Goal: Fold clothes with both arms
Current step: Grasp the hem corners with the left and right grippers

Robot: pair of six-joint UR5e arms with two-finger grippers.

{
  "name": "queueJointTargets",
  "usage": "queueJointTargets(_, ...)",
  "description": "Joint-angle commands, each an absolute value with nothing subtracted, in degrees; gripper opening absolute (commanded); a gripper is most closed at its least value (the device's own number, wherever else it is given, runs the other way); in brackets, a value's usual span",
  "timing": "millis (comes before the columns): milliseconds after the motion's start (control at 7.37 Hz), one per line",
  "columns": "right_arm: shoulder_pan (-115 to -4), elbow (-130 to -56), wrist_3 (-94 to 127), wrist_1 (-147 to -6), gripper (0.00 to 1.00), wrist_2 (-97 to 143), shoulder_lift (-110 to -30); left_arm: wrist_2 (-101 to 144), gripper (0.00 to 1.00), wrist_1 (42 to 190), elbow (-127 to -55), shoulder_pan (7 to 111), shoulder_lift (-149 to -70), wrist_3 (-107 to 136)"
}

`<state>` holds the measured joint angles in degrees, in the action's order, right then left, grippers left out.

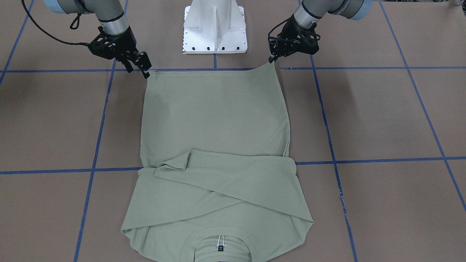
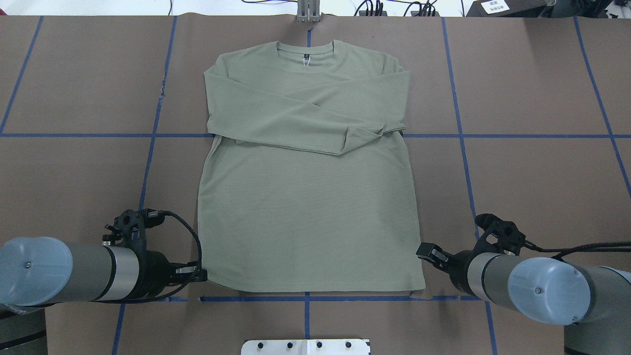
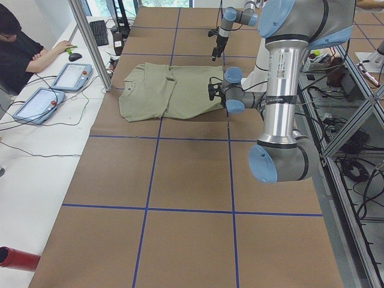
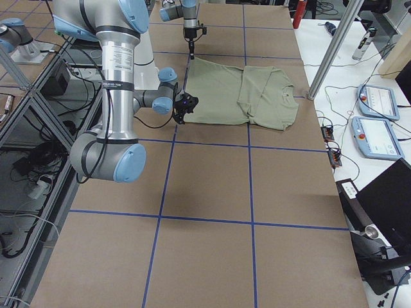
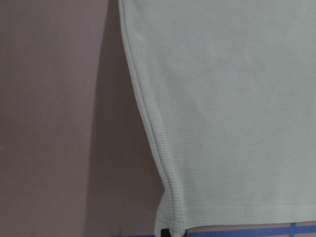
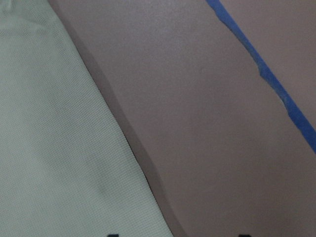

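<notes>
While finely ribbed shirt [image 1: 214,109] lies spread | left fingers [image 1: 272,55] clamp hem corner | right fingers [image 1: 144,68] apart

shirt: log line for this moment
shirt flat, sleeves crossed on chest | left fingers shut on hem corner | right fingers open at other corner

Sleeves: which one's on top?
The sleeve from the robot's-left shoulder, its cuff showing at the shirt's right side; it crosses over the other sleeve.
</notes>
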<state>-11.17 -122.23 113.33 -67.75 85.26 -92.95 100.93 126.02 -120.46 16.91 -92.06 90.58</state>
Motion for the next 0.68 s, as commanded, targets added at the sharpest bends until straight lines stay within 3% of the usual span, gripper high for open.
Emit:
queueJointTargets(0,-8.01,-121.12,113.55,-67.85,0.78,81.75,-90.98,99.67,0.00,126.04,-121.02,16.96,-91.93,90.62)
queueJointTargets(543,-6.60,-118.83,113.55,-67.85,0.74,80.68,-89.73,99.67,0.00,126.04,-120.94,16.96,-92.02,90.62)
